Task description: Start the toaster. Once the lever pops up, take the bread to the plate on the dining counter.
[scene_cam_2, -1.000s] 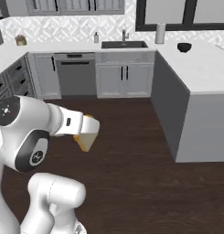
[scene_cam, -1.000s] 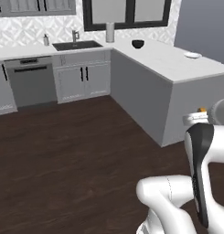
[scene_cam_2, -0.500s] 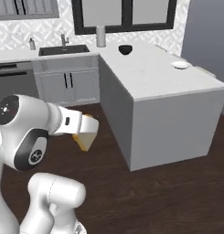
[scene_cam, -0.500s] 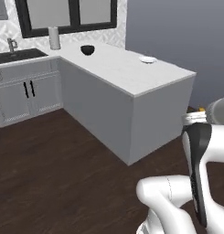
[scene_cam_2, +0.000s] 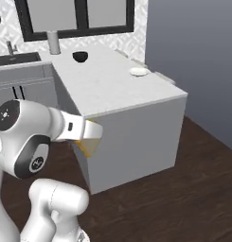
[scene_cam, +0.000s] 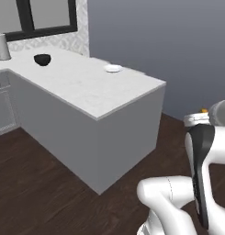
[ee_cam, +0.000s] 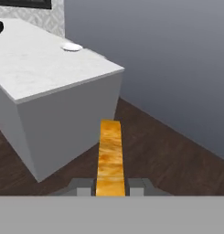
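The dark wooden plank floor (scene_cam: 49, 183) spreads out below everything, its boards glossy and brown. Standing on it, the dining bench (scene_cam: 86, 87) is a big rectangular block with a white marble top, faintly veined, and smooth pale grey sides meeting at a sharp corner that points toward me; in the right base view it sits at about 1 o'clock from the arm (scene_cam_2: 131, 99), and in the hand view it fills the 10 o'clock quarter (ee_cam: 45, 73). Behind it rises a flat blue-grey wall (scene_cam: 169, 41), and at 11 o'clock a black-framed window (scene_cam_2: 75, 16) over patterned tile. A pale cylinder (scene_cam_2: 53, 42) stands upright on the far end of the marble, by the window. A small round black bowl (scene_cam: 42, 59) rests on the top near it. The plate (scene_cam: 113, 68), round, white and shallow, lies flat near the bench's far long edge, well apart from the bowl (scene_cam_2: 138, 71). The end effector (ee_cam: 110, 185) is clenched on the bread (ee_cam: 110, 157), a golden-orange toasted slice seen edge-on with a rough crumbly crust, sticking straight out between the two grey fingertips (ee_cam: 81, 186); in the right base view the slice (scene_cam_2: 89, 142) hangs at the end of the white forearm, in front of the bench's grey side, well short of the plate.
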You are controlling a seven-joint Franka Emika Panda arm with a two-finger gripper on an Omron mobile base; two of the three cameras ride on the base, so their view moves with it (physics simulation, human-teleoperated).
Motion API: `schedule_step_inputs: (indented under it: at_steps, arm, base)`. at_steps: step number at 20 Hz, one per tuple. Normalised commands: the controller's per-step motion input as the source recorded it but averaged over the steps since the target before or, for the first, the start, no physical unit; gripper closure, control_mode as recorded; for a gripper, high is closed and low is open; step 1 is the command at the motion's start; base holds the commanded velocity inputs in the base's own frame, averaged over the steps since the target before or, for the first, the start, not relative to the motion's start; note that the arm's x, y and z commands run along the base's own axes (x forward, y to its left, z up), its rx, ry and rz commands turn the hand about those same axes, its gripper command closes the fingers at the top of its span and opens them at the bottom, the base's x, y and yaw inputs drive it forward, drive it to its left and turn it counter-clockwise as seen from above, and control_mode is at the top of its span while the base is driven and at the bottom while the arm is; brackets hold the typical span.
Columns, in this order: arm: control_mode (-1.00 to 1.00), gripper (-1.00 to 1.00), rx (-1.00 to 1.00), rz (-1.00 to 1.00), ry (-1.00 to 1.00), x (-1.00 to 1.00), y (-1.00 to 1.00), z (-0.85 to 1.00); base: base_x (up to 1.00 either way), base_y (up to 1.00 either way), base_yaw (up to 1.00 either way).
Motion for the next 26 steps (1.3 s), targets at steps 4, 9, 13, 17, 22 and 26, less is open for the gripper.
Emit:
schedule_step_inputs:
  at_steps: [4, 9, 13, 17, 22, 26]
  arm:
    - [1.00, 1.00, 0.00, 0.00, 0.00, 0.00, 0.00, 0.00]
    - [1.00, 1.00, 0.00, 0.00, 0.00, 0.00, 0.00, 0.00]
    - [1.00, 1.00, 0.00, 0.00, 0.00, 0.00, 0.00, 0.00]
    - [1.00, 1.00, 0.00, 0.00, 0.00, 0.00, 0.00, 0.00]
    - [1.00, 1.00, 0.00, 0.00, 0.00, 0.00, 0.00, 0.00]
    - [1.00, 1.00, 0.00, 0.00, 0.00, 0.00, 0.00, 0.00]
  base:
    - [1.00, -0.65, -0.02]
    - [1.00, -0.88, 0.03]
    - [1.00, -1.00, 0.15]
    - [1.00, -1.00, 0.28]
    - [1.00, -0.99, 0.38]
    - [1.00, -0.86, 0.46]
